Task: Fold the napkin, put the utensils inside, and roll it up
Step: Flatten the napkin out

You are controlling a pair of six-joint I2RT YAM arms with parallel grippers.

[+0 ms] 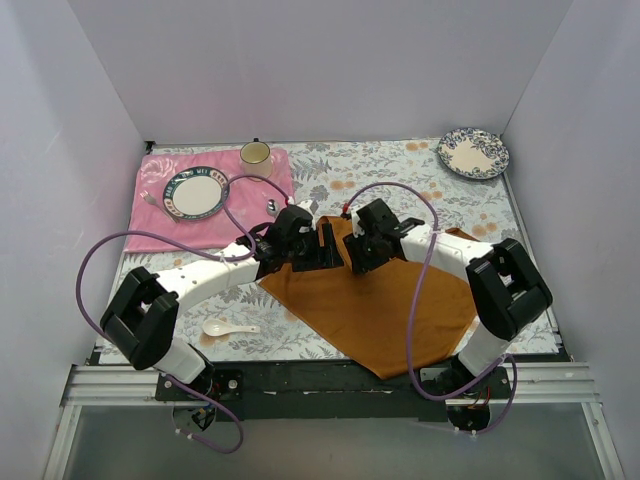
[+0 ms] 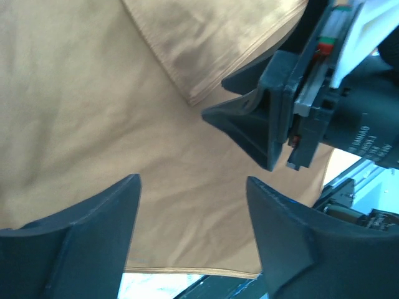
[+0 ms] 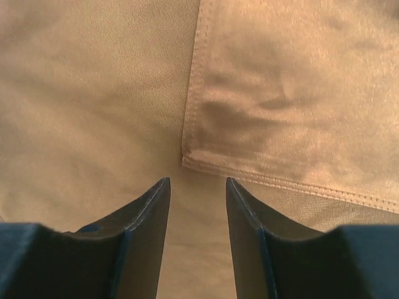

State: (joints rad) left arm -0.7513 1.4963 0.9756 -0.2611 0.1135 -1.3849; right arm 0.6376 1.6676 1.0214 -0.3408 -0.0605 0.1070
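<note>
Seen from above, the left hand (image 1: 322, 252) and right hand (image 1: 352, 262) meet almost tip to tip over the far corner of the napkin (image 1: 390, 310). The napkin lies spread on the counter (image 1: 370, 165) as a rust-orange diamond, its near point at the front edge. Only this view shows the white spoon (image 1: 228, 327), which lies on the counter left of the napkin and apart from it (beside the left arm). It also shows the pink placemat (image 1: 160, 232) beyond, with a plate (image 1: 195, 192) on it.

The wrist views show what the arms hide from above: a corner flap (image 3: 287, 99) lies folded onto the cloth, its stitched hem plain and its surface faintly creased. The right hand's fingers stand a little apart just before the flap's corner, with nothing between them. The left hand's fingers stand wide apart over flat cloth, likewise gripping nothing. Whether either hand touches the napkin cannot be told. Close up, the cloth reads paler, a tan with a slight sheen.
</note>
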